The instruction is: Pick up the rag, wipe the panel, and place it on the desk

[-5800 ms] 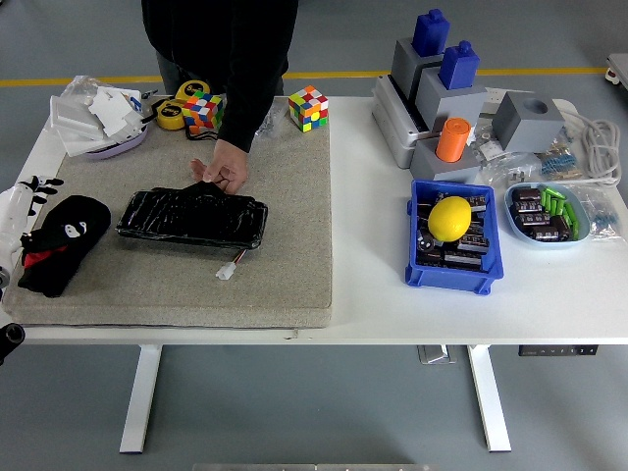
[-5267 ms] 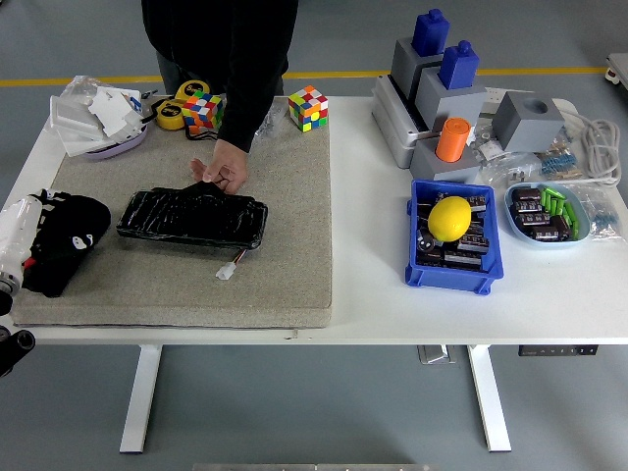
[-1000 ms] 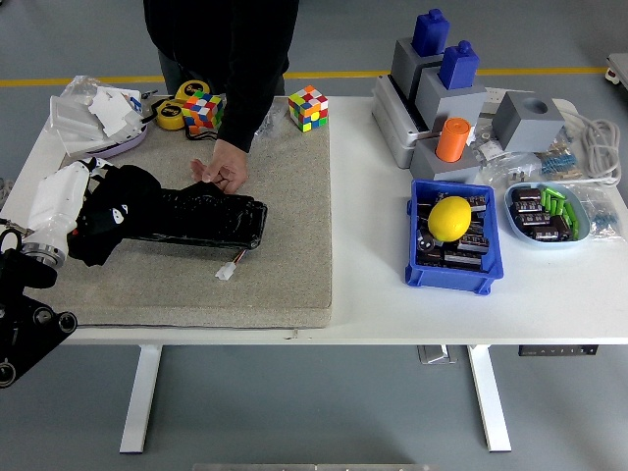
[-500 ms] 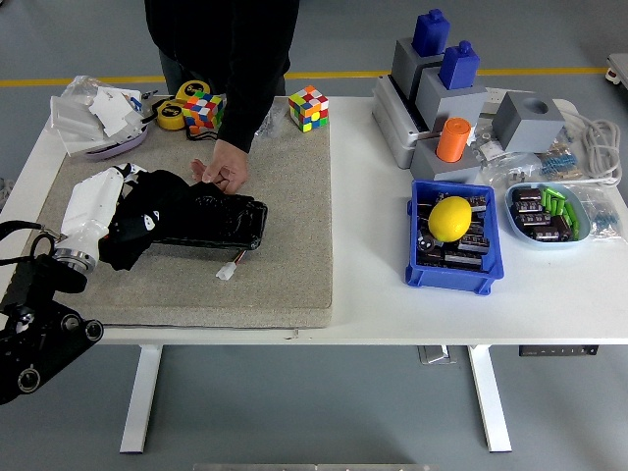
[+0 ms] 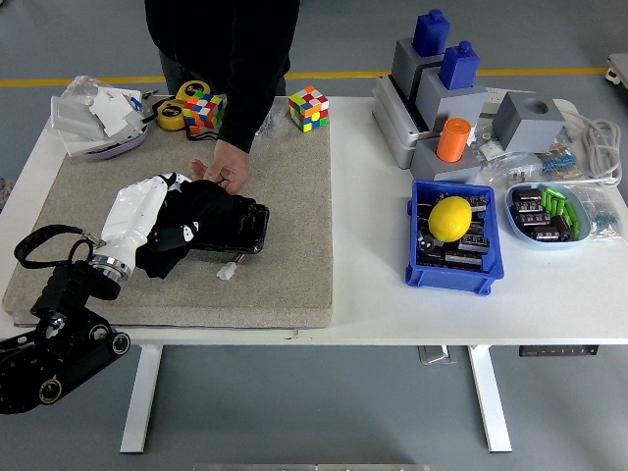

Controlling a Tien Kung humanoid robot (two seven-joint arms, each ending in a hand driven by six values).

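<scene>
Rag: black rag bunched over the left part of the panel, spilling off its near-left edge onto the mat.
Panel: glossy black panel lying flat on the mat; only its right end shows, with a small white plug on a short lead just near of it.
Left hand: robot's white left hand pressed on the rag, fingers wrapped in the cloth and gripping it; the black arm comes up from the lower left corner.
Person's hand: hand of the person at the far side rests on the panel's far edge, touching it, just beside the rag.
Mat: grey felt mat covers the left half of the table; bare felt lies right of the panel up to the mat's right edge, and a bare strip runs along the near edge.
Mat's far edge: two colour cubes, a roll of yellow tape and a lilac bowl of white scraps stand well apart from the panel.
Table: white table; a clear strip separates the mat from the blue bin holding a yellow ball.
Right side: grey blocks with blue tops, an orange cylinder, a small tray of parts and a white cable crowd the far right.
Floor: grey, with a yellow line beyond the table.
</scene>
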